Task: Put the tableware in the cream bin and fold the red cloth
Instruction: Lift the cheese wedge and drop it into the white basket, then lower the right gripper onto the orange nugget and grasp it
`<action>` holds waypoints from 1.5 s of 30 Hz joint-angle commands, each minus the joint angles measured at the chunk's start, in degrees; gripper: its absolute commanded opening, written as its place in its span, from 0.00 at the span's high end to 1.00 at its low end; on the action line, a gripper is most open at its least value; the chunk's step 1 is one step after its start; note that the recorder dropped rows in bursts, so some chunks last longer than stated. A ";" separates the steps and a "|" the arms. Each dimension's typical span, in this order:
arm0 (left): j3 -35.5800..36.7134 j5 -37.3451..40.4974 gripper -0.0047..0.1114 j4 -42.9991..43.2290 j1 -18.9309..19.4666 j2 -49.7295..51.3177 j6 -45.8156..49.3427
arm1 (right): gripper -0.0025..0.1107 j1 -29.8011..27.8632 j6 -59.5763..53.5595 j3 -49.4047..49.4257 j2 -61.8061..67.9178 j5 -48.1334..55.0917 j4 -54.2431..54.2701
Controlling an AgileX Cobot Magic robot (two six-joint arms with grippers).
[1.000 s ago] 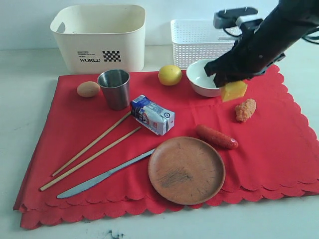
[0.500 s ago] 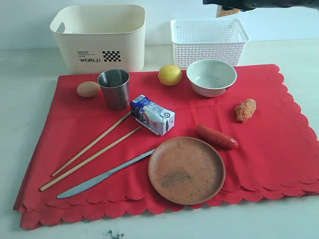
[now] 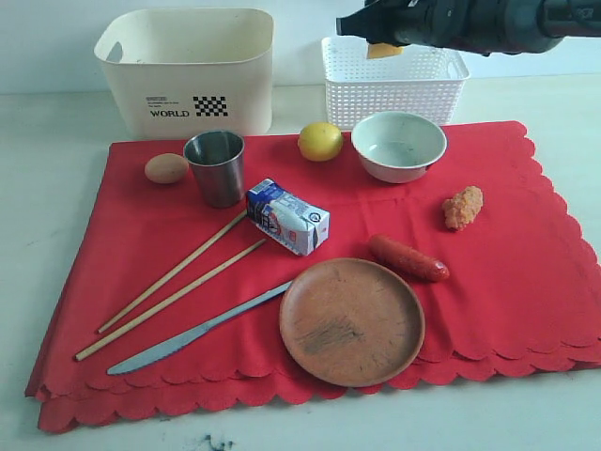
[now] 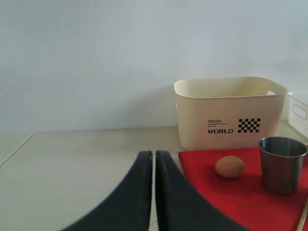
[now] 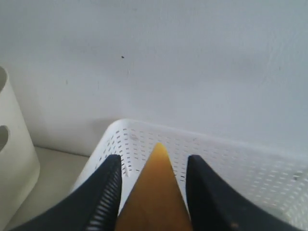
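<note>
— If the right gripper (image 5: pixel 153 166) lets go now, where does the cheese (image 3: pixel 383 50) land?

— Most likely in the white basket (image 3: pixel 394 89), though I can't tell how far over the rim it hangs. The fingers are closed on the wedge's two sides, high up. A drop from there could clip the edge and bounce toward the bowl (image 3: pixel 398 146) just in front.

— And the other arm?

— The left gripper (image 4: pixel 154 166) hovers with its fingers pressed together, holding nothing, over bare table (image 3: pixel 38 188) beside the red cloth (image 3: pixel 507 272).

— Where's the tableware?

— All on the cloth: cup (image 3: pixel 216 167), bowl, chopsticks (image 3: pixel 174 272), knife (image 3: pixel 192 334) and plate (image 3: pixel 351 321). The cream bin (image 3: pixel 188 85) stands just behind the cloth, and nothing shows inside it.

— So what's the worry?

— Food sits among them. The egg (image 3: pixel 166 168) is just beside the cup, the milk carton (image 3: pixel 287 217) is near the chopstick tips, and the sausage (image 3: pixel 408 258) is close to the plate. A careless reach could send the egg or the lemon (image 3: pixel 320 141) rolling.

— The surface?

— It's a pale, smooth tabletop with dark specks at the front edge. A plain pale wall (image 4: pixel 96 57) stands behind. The cloth may slide when it's folded.
</note>
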 commanded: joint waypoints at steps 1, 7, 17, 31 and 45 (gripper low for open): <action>-0.02 0.04 0.92 -0.33 -0.02 -0.36 -0.15 | 0.74 -0.05 -0.37 -3.39 3.18 0.26 0.44; -0.02 0.04 0.92 -0.33 -0.02 -0.36 -0.15 | 0.51 -0.05 -0.47 -3.39 4.32 -2.28 0.44; -0.02 0.04 0.92 -0.33 -0.02 -0.36 -0.15 | 0.33 -0.05 -0.77 -3.39 0.46 11.52 2.80; -0.02 0.04 0.92 -0.33 -0.02 -0.36 -0.15 | 0.88 -0.05 3.22 -1.32 -20.46 41.87 -7.56; -0.02 0.04 0.92 -0.33 -0.02 -0.36 -0.15 | 0.98 -0.05 13.14 33.60 -39.61 36.96 -16.12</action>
